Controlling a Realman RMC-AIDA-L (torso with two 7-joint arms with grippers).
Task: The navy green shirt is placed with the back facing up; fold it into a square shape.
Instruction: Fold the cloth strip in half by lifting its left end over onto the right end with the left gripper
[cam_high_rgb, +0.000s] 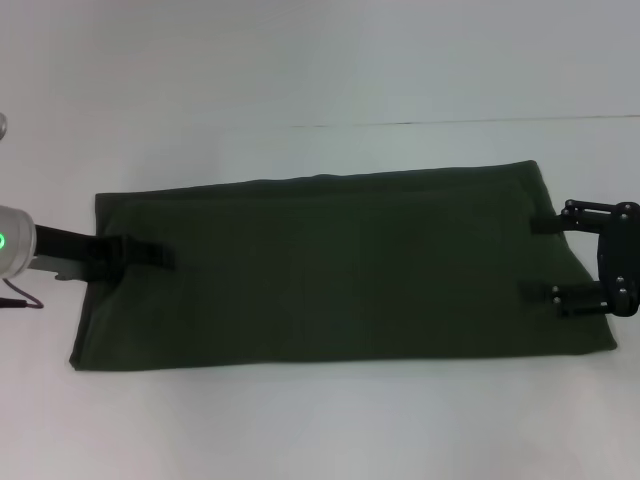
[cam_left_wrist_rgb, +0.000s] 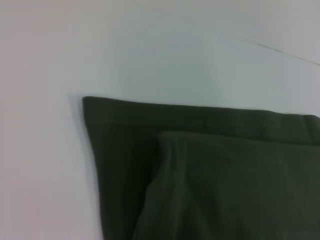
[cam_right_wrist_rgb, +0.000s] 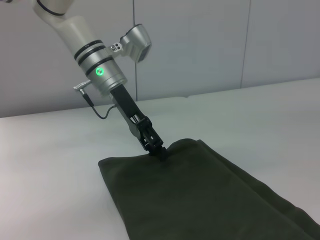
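Observation:
The navy green shirt (cam_high_rgb: 340, 270) lies flat on the white table as a long dark olive band running left to right, plain side up. My left gripper (cam_high_rgb: 150, 254) is at the band's left end, open at the cloth there; the right wrist view shows that gripper (cam_right_wrist_rgb: 161, 153) at a slightly raised edge of the shirt (cam_right_wrist_rgb: 200, 200). At the right end, my right gripper (cam_high_rgb: 545, 261) is open, its two fingertips spread wide and overlapping the shirt's edge. In the left wrist view, a shirt corner (cam_left_wrist_rgb: 120, 150) lies with a folded layer on top.
The white table (cam_high_rgb: 320, 60) extends on all sides of the shirt, with a thin seam line across its far part. A cable (cam_high_rgb: 20, 300) hangs by the left wrist. Grey wall panels (cam_right_wrist_rgb: 200, 45) stand behind the table.

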